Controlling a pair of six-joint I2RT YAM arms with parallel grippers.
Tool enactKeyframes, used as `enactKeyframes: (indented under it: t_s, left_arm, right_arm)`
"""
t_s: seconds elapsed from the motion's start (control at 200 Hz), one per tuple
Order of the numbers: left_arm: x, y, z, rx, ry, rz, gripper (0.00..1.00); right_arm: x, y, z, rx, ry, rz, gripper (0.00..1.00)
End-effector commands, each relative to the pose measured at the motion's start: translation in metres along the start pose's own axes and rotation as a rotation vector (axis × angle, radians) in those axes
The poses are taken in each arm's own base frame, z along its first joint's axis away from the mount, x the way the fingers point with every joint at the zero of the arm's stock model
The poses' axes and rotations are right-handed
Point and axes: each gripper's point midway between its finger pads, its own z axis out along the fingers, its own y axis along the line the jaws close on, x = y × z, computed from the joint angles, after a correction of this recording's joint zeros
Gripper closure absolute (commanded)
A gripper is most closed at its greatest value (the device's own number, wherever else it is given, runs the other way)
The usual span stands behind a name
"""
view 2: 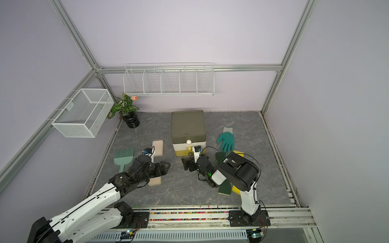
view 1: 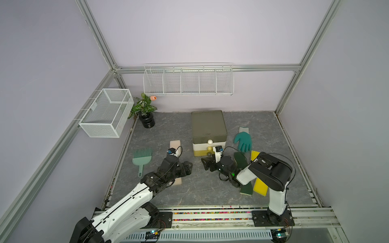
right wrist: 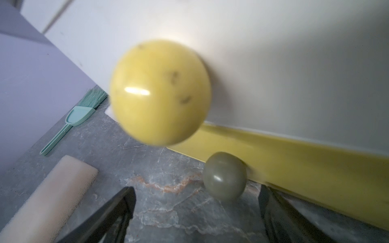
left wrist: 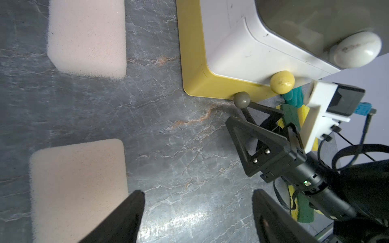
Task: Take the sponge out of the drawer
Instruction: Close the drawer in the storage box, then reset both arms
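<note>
Grey drawer knob lower centre between wide-open right fingers, ungripped, left fingers apart, empty, beside beige sponge

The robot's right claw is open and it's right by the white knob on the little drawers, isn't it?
Not quite. The right gripper is open, but it sits by the grey knob on the yellow bottom drawer, not the white one. The right wrist view shows that knob just ahead of its open jaws.
</note>
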Motion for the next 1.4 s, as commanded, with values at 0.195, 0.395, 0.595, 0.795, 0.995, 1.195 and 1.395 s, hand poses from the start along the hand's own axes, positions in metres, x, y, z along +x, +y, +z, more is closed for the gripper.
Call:
enactKeyframes:
  t_s: [0.195, 0.395, 0.595, 0.795, 0.995, 1.195, 1.395]
  left_arm:
    - [-0.013, 0.008, -0.012, -0.051, -0.059, 0.041, 0.13]
    - [-0.029, 0.008, -0.025, -0.079, -0.128, 0.07, 0.12]
    - [-0.053, 0.012, -0.042, -0.137, -0.235, 0.105, 0.09]
    - [-0.081, 0.008, -0.068, -0.161, -0.379, 0.164, 0.07]
    - [-0.11, 0.013, -0.092, -0.247, -0.526, 0.223, 0.0]
    - [-0.138, 0.014, -0.107, -0.353, -0.657, 0.297, 0.0]
    - [-0.16, 0.02, -0.115, -0.447, -0.761, 0.337, 0.0]
  right_arm:
    - [-0.017, 0.004, -0.037, 0.002, -0.042, 0.003, 0.03]
    - [-0.023, -0.002, -0.065, 0.038, -0.052, -0.006, 0.03]
    - [-0.036, -0.013, -0.094, 0.113, -0.072, -0.022, 0.02]
    - [-0.062, -0.03, -0.133, 0.241, -0.118, -0.041, 0.05]
    - [-0.097, -0.059, -0.183, 0.35, -0.221, -0.001, 0.11]
    - [-0.127, -0.086, -0.24, 0.46, -0.376, 0.004, 0.11]
    - [-0.134, -0.099, -0.266, 0.529, -0.422, -0.024, 0.11]
